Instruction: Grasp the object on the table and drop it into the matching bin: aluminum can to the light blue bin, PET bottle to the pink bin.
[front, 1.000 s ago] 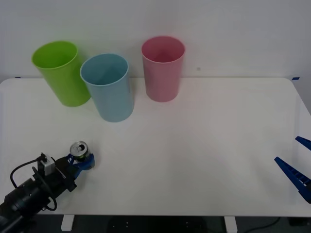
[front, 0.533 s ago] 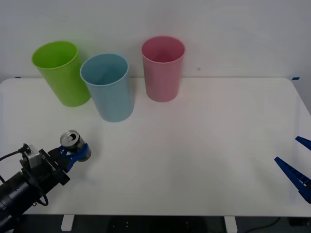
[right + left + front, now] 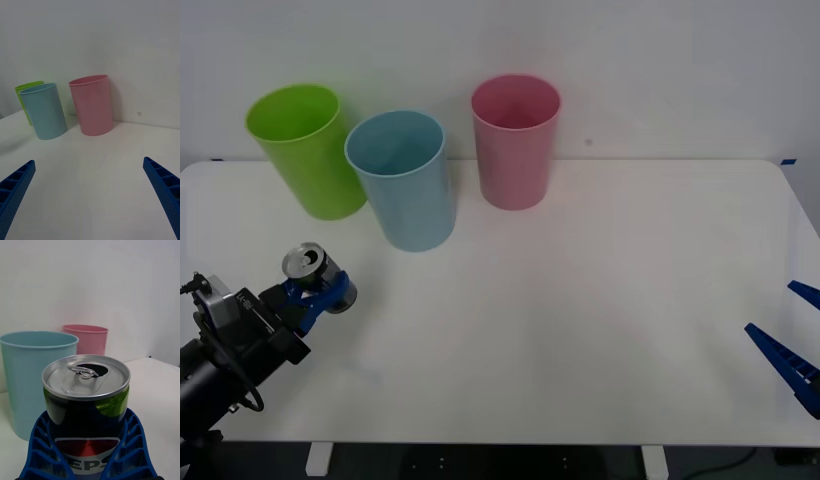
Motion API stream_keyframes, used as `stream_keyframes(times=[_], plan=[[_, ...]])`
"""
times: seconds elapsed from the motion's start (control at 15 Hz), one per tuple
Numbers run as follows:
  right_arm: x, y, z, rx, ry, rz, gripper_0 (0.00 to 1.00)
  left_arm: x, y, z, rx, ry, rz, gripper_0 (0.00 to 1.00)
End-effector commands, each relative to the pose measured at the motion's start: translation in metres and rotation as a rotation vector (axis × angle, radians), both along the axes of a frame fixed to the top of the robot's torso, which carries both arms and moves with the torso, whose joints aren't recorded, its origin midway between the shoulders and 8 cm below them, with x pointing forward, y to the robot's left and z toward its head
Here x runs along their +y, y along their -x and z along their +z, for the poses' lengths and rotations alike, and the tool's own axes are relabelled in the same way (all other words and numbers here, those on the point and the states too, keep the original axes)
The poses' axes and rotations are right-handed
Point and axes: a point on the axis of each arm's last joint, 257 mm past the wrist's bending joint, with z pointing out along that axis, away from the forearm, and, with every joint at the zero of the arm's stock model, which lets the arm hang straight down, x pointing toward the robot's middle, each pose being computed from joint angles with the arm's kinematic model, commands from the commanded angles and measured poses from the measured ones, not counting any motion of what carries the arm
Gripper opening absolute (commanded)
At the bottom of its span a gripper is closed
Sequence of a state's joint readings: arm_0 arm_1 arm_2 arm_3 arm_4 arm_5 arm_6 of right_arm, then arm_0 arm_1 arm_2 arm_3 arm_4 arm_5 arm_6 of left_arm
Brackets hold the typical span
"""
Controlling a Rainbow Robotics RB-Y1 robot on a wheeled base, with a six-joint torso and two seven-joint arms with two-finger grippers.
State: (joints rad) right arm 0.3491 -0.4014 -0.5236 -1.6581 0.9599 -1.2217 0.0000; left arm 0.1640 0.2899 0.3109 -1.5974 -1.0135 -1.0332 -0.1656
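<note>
One can, three bins, two end effectors on my screen.
My left end effector [image 3: 320, 292] pinches the aluminum can [image 3: 318, 276] near the surface's [image 3: 600, 320] left edge, below the light blue bin [image 3: 402, 180]; right end effector [image 3: 792, 335] spread at the right edge, wide open surface between.

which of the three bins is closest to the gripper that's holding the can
The light blue bin, the middle one. It stands forward of the lime green bin and pink bin, nearest the left gripper.

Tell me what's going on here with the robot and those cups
The left gripper is shut on the aluminum can, holding it near the table's left front. The light blue bin, where the can belongs, stands farther back between a lime green bin and the pink bin. The right gripper waits open at the right edge.
</note>
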Motion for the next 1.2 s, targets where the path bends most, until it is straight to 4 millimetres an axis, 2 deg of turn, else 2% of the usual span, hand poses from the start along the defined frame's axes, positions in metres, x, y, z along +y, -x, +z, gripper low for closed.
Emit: stream_keyframes(times=[0.07,0.67,1.2], plan=[[0.000,0.000,0.000,0.000,0.000,0.000,1.00,0.001,-0.007,0.021,-0.025,0.010,0.028,0.00],[0.000,0.000,0.000,0.000,0.000,0.000,1.00,-0.004,-0.027,0.087,-0.014,0.102,0.061,0.00],[0.000,0.000,0.000,0.000,0.000,0.000,1.00,-0.008,-0.068,0.137,-0.027,0.144,0.084,0.00]])
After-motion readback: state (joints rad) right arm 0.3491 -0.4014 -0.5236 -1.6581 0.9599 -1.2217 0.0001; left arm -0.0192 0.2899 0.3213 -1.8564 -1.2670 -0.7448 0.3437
